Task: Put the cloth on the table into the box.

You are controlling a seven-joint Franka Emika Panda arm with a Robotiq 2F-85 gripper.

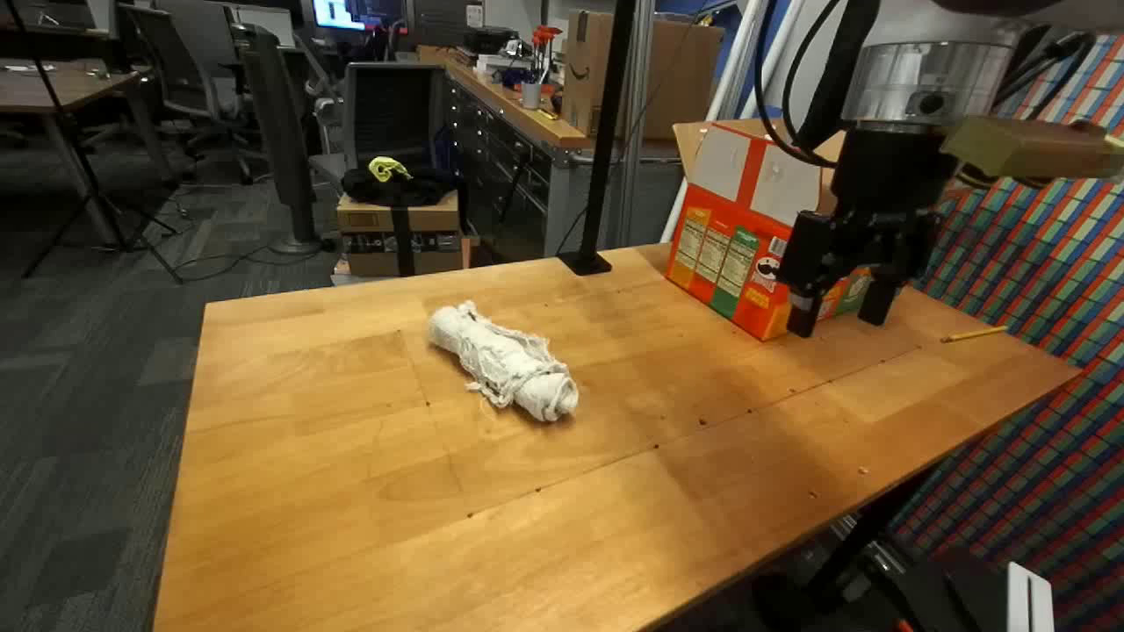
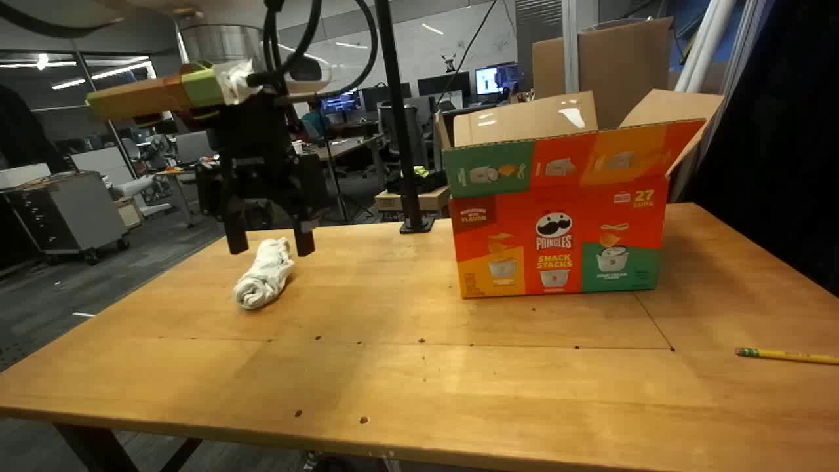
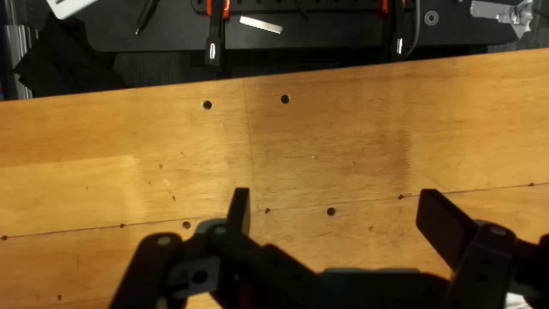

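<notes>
A rolled white cloth point(image 1: 505, 362) lies on the wooden table point(image 1: 351, 491) and also shows in an exterior view point(image 2: 264, 278). In the wrist view a small pale patch at the bottom right edge point(image 3: 516, 301) may be the cloth. The orange, red and green Pringles box point(image 2: 557, 242) stands on the table with its top flaps open; it also shows in an exterior view point(image 1: 729, 241). Its inside is hidden. My gripper point(image 1: 836, 318) is open and holds nothing. It hangs above the table, apart from the cloth and the box. It shows in the other views point(image 2: 271, 243) point(image 3: 334, 206).
A yellow pencil point(image 2: 786, 355) lies on the table near the box and shows in an exterior view point(image 1: 973, 334). A black post point(image 1: 606, 132) stands at the table's edge, with its base plate point(image 2: 417, 226) beside the box. A dark shelf with tools point(image 3: 309, 30) lies beyond the table edge.
</notes>
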